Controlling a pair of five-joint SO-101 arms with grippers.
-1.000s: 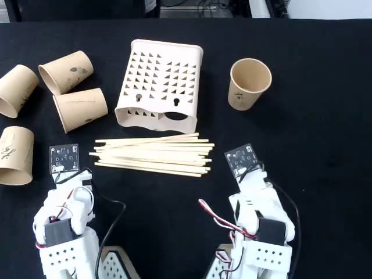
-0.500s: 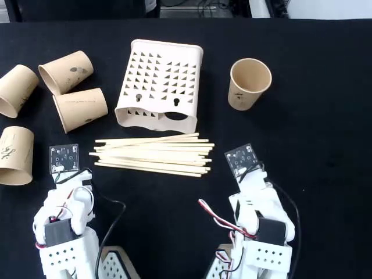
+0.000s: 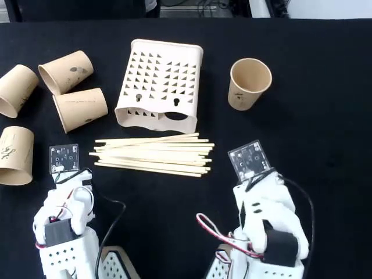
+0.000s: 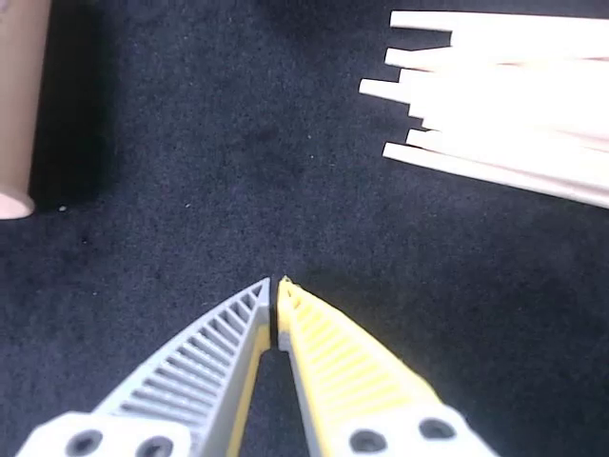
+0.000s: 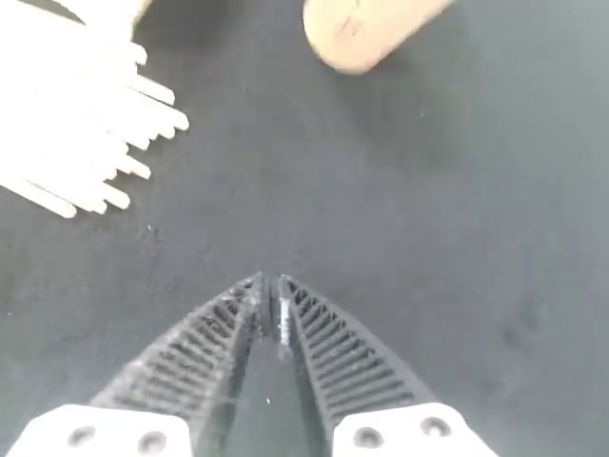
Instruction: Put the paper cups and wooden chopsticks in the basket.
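Black table: wooden chopsticks lie crosswise just ahead of and between left gripper and right gripper, both closed and empty.

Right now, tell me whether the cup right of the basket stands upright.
Upright: the cup shows its round open mouth facing up.

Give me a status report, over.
Left gripper and right gripper shut, empty. Chopsticks piled beside basket, which lies flat. Four tipped cups and upright cup outside it. Nothing blocking.
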